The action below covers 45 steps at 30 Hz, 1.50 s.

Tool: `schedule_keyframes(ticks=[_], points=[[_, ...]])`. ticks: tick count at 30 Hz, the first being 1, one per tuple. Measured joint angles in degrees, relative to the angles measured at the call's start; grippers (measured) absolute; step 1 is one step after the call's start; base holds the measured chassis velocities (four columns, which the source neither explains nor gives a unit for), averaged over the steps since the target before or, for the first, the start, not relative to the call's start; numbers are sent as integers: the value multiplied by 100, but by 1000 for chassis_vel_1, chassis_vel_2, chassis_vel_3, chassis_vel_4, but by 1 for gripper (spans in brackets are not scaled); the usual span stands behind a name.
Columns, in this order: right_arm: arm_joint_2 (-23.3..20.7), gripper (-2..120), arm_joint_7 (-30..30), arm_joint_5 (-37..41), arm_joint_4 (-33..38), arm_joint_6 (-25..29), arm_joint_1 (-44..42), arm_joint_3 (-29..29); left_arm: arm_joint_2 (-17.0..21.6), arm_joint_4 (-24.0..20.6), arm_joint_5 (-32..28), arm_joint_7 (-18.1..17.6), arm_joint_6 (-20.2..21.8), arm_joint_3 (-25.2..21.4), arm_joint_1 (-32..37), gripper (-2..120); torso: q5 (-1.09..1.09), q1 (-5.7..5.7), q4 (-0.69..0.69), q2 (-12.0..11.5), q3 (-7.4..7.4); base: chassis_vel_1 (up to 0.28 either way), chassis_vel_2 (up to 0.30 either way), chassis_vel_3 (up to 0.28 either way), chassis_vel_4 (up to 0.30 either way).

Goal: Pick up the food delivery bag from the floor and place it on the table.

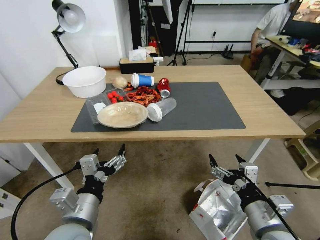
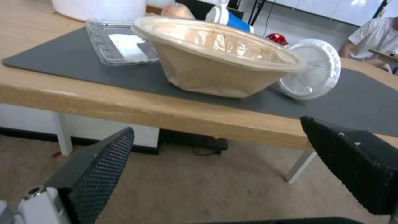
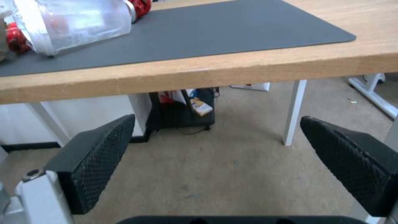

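My left gripper (image 1: 110,151) hangs below the near edge of the table (image 1: 266,110), over bare floor (image 1: 150,186), its two black fingers spread apart with nothing between them; seen from my left wrist, the finger pads (image 2: 104,165) are ribbed, cross-hatched rubber on a pale metal mount. Above them runs the table's thick light-wood edge, matte and faintly grained, carried on white square legs. A thin dark grey mat (image 1: 206,110) lies flat on the wood, rectangular with rounded corners. Just off its far left corner stands a deep round white plastic bowl (image 1: 85,81). On the mat's left part: a clear ridged plastic tray (image 1: 96,106), a wide shallow beige paper bowl (image 1: 122,114) with a rolled rim, cherry tomatoes (image 1: 114,97), a heap of glossy red crayfish (image 1: 144,95), a blue-and-white cup (image 1: 142,80) on its side, a crushed red can (image 1: 163,87), and a clear cylindrical container (image 1: 161,109) with a white lid lying on its side, touching the paper bowl. The mat's right part is bare. My right gripper (image 1: 226,160) also sits below the table edge, jaws wide and released, same knurled black pads (image 3: 104,155). The food delivery bag (image 1: 215,208) stands on the floor just beneath and behind my right wrist, mouth open, crinkled silver foil lining catching light, white paper outside with red trim, one white handle (image 1: 203,185) curling at its rim. The floor is rough, stained brownish-beige.
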Motion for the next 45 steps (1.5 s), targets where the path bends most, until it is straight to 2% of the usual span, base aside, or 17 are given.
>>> schedule_keyframes(ticks=[45], points=[[-9,100,-11,-25,16,17,-35,16,-7,-16,56,37,-13,15,42,100,1,-459,0,-1105,-647,0,0,0,0]])
